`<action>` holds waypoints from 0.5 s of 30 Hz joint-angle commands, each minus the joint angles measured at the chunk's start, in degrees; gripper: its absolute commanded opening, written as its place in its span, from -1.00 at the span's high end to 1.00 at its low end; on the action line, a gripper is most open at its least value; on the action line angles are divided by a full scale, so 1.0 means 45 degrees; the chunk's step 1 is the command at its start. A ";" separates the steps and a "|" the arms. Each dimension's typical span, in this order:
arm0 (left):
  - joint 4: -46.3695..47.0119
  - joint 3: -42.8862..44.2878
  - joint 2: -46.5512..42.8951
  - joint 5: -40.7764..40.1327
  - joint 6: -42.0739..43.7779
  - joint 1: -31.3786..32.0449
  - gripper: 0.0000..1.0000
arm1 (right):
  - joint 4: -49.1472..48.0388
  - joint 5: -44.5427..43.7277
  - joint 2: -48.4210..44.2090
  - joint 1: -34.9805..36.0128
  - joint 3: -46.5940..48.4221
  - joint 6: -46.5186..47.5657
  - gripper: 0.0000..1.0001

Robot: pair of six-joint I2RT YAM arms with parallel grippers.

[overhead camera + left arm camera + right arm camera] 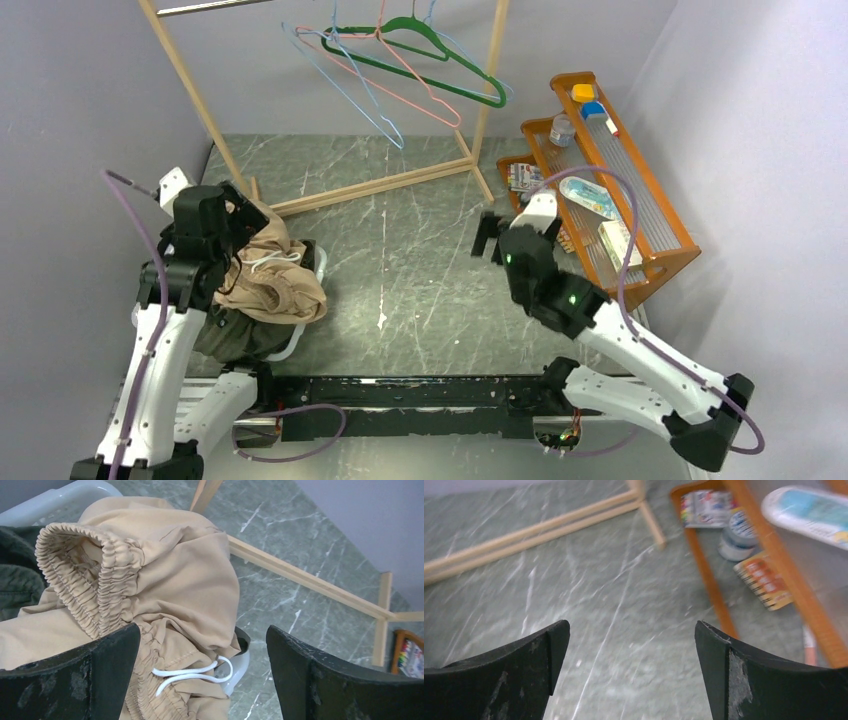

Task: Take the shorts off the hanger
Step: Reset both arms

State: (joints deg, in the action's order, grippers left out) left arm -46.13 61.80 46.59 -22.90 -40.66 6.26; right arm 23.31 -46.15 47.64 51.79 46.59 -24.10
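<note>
**Item 1, near left corner of the desk [420, 270].** White basket [318, 262] holding 2 pairs of shorts.
- The olive green shorts [235, 340] lie at the near side, partly covered.
- The tan shorts [270, 275] are heaped on top of them, with the gathered waistband turned up and cloth spilling over the rim toward the middle of the desk.
- A white drawstring [190, 672] loops out at the waist.

**Item 2.** Left gripper [202, 630], over the tan heap. Its jaws are spread wide and grasp nothing. Whether its fingers [100, 670] brush the cloth cannot be told.

**Item 3.** Right gripper [631, 625], right of centre and above bare desk. Its jaws are spread wide too, with nothing between them.

**Item 4, far edge.** Wooden rack [370, 185] with its foot bars resting on the desk. Up among its posts hang 1 green hanger [440, 82], 1 pink hanger [400, 93] and blue wire hangers [340, 75]. Their hooks are cut off at the top of the overhead view.

**Item 5, far right corner.** Orange shelf [660, 230], tiered. It holds:
- 1 yellow block [583, 92]
- 1 blue block [593, 110]
- 1 small jar [562, 130]
- 1 white-and-blue tube [590, 195]
- 1 pale box [615, 240]
- 2 colourful packets [522, 177]
</note>
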 commanded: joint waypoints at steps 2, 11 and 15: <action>-0.1202 0.1131 0.0772 -0.1034 0.0252 0.0015 -0.99 | -0.0477 0.3644 0.1652 -0.5229 0.1962 0.1248 -0.98; -0.1380 0.1899 0.0399 -0.2041 0.1484 0.0034 -0.99 | -0.0541 1.0046 0.3117 -0.9031 0.5264 0.3216 -0.98; -0.1029 0.2038 0.0028 -0.2030 0.2082 0.0034 -0.99 | -0.0563 0.9580 0.2798 -0.9040 0.5812 0.3402 -0.98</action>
State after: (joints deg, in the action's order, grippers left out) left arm -51.66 68.71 48.29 -30.17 -35.33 6.26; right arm 21.17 -7.25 61.76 11.40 70.26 -12.62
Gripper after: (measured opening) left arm 0.994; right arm 0.989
